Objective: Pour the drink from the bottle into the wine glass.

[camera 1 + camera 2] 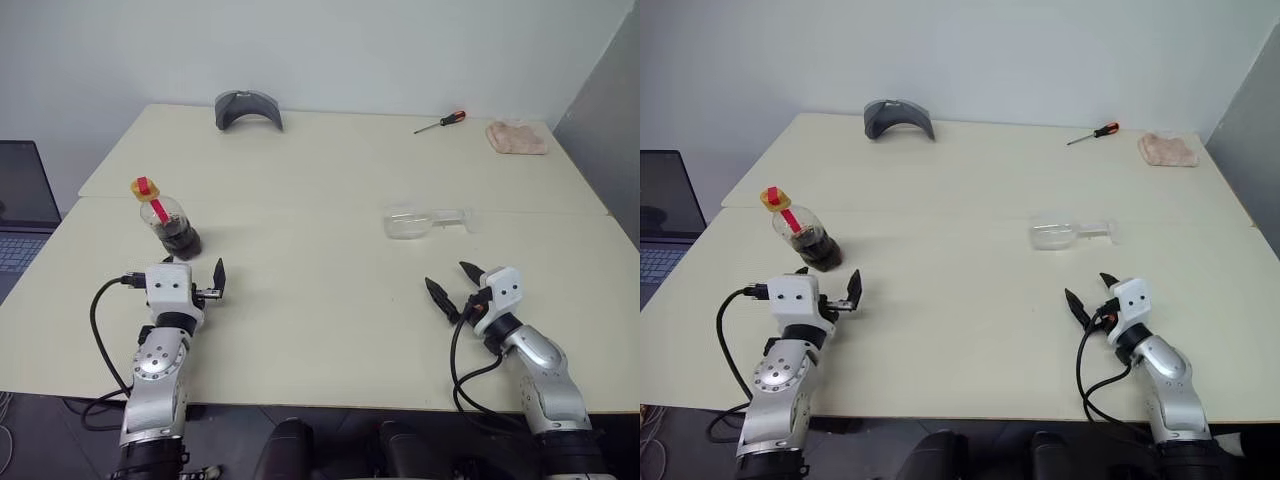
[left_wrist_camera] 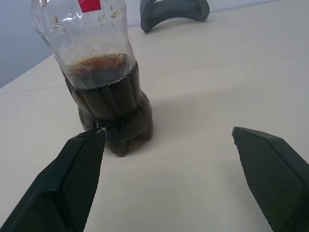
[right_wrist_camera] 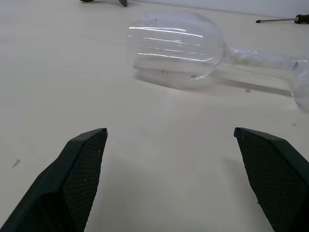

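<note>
Wine glass (image 1: 425,222): one, clear, lying on its side on the table (image 1: 330,290); long axis runs across the table, bowl toward the bottle's side, stem and foot away from it.
Bottle (image 1: 167,217): one, upright, well apart from the wine glass on the robot's left; yellow cap (image 1: 141,188), red label strip below the cap.
Drink (image 2: 108,104): dark brown, fills the lower part of the bottle — the foam line shows in the left wrist view.
Left end effector (image 1: 192,279): fingers spread apart, holding nothing, just short of the bottle's base.
Right end effector (image 1: 456,285): fingers spread apart, holding nothing, near the wine glass on the robot's side of it.
Right wrist view: small specks inside the glass bowl, not seen from the head.
Other things beyond the wine glass: one grey curved object (image 1: 247,108), one red-handled screwdriver (image 1: 441,122), one pinkish cloth (image 1: 516,137).
Laptop (image 1: 20,215): one, off the table's edge, past the bottle.
</note>
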Available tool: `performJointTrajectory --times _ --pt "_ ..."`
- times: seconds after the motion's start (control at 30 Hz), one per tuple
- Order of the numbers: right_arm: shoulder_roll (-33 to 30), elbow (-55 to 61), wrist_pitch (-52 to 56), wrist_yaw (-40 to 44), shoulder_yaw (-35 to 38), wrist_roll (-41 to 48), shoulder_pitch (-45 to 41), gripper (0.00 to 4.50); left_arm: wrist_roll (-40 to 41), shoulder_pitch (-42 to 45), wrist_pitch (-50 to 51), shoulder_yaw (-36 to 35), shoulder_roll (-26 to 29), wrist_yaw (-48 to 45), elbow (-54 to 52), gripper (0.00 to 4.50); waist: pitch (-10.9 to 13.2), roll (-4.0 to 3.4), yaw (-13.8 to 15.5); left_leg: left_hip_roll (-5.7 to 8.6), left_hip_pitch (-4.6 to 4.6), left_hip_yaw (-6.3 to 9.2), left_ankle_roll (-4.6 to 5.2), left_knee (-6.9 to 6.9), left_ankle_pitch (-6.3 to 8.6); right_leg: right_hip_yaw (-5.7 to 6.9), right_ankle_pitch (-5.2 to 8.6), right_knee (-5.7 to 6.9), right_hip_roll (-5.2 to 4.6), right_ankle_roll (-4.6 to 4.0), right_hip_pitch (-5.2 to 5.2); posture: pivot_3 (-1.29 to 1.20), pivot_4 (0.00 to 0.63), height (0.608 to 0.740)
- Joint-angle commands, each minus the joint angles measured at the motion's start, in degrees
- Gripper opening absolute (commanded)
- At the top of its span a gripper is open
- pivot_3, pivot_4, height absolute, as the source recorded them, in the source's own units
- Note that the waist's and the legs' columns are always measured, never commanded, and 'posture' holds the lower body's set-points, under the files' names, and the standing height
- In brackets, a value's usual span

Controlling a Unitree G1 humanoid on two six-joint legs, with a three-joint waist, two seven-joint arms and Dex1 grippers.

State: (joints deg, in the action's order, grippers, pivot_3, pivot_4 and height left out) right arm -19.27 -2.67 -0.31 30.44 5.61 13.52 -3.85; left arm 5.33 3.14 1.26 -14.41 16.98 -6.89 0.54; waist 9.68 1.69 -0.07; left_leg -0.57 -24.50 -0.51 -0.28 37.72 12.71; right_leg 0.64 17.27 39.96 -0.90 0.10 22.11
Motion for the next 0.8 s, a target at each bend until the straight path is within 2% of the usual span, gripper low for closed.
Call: performJointTrajectory --times 0.03,0.4,0.8 --pt "-0.2 0.7 -1.4 0.3 0.4 0.3 -0.8 4.5 0.4 0.4 -0.6 -0.8 0.1 0.2 -1.4 4.47 0.0 0.0 0.0 0.0 0.0 0.0 0.0 0.0 0.0 0.0 0.0 0.0 0.0 0.0 0.0 0.0 0.15 0.74" --pt "-0.3 1.3 -1.3 0.9 0.1 0.4 -0.1 4.5 -0.7 -1.4 -2.2 0.0 0.6 -0.7 -2.4 4.47 0.0 0.0 0.0 0.0 0.0 0.0 0.0 0.0 0.0 0.0 0.0 0.0 0.0 0.0 0.0 0.0 0.15 0.74" --pt "-0.2 1.0 -0.6 -1.0 1.1 -0.2 0.2 4.5 2.7 -4.9 -4.7 4.2 2.7 -12.9 -5.5 4.47 0.0 0.0 0.0 0.0 0.0 0.0 0.0 0.0 0.0 0.0 0.0 0.0 0.0 0.0 0.0 0.0 0.15 0.74"
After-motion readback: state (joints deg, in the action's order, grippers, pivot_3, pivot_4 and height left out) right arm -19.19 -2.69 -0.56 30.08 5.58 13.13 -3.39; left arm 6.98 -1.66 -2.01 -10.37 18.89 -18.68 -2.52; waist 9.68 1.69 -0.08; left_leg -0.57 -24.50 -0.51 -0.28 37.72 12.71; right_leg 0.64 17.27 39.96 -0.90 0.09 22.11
